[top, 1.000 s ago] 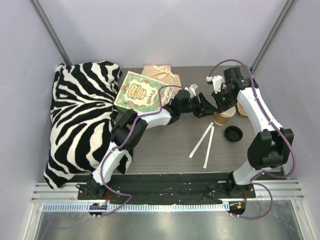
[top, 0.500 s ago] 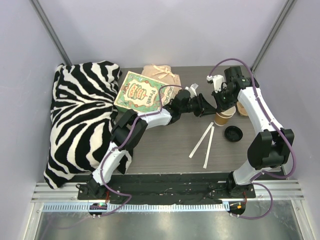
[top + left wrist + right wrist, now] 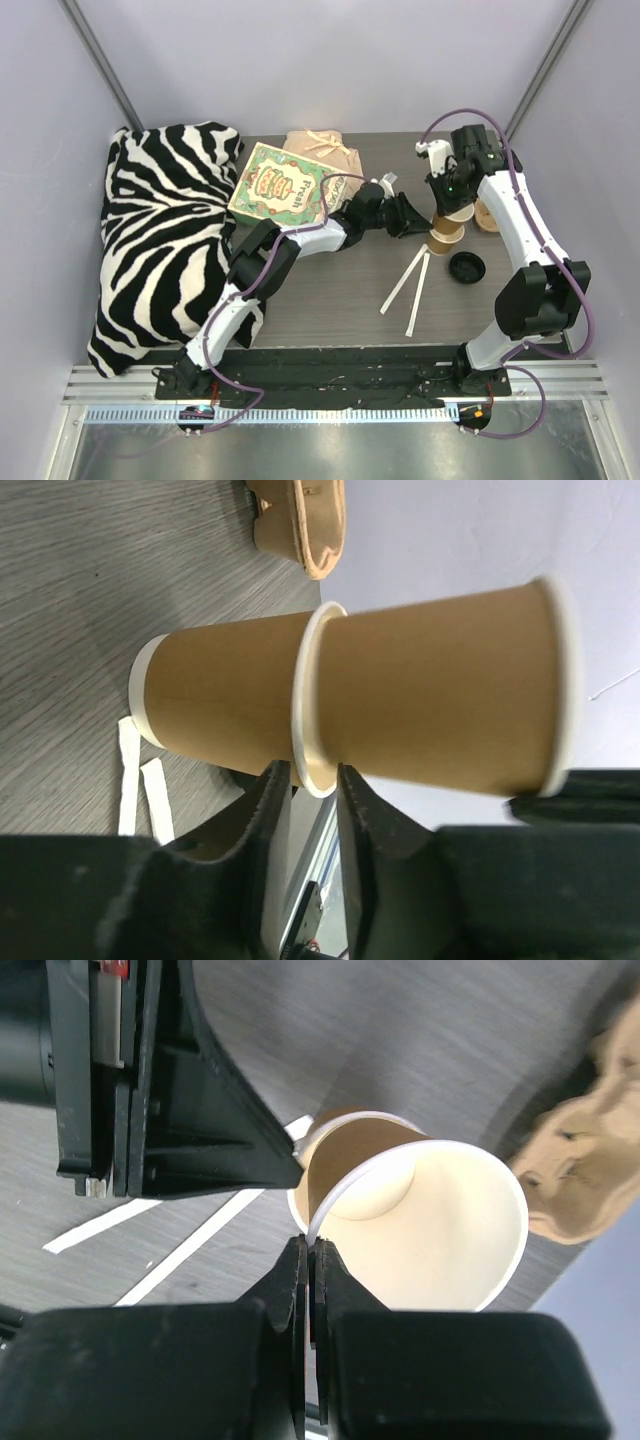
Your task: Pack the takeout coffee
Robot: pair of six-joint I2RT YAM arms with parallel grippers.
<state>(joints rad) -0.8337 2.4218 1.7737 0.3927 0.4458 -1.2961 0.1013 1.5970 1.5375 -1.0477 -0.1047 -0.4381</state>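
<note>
The takeout coffee with its lid on is not in view. Two lidless brown paper cups are nested at the table's right. The lower cup [image 3: 441, 242] [image 3: 220, 700] stands on the table. The upper cup [image 3: 458, 213] [image 3: 440, 695] is drawn partly out of it, its pale inside [image 3: 440, 1230] bare. My right gripper [image 3: 447, 198] [image 3: 312, 1245] is shut on the upper cup's rim. My left gripper [image 3: 421, 222] [image 3: 315, 780] comes in from the left, its jaws closed narrowly on the lower cup's rim. A loose black lid [image 3: 467, 266] lies to the right.
Two white strips [image 3: 405, 280] lie in front of the cups. A pulp cup carrier [image 3: 487, 216] [image 3: 300, 520] sits behind them. A green printed bag [image 3: 275, 185] and a brown paper bag [image 3: 322, 150] lie at the back. A zebra cloth [image 3: 160, 230] covers the left.
My left jaws have narrowed onto the lower cup's rim. My right gripper has lifted the upper cup up and slightly back out of the lower one.
</note>
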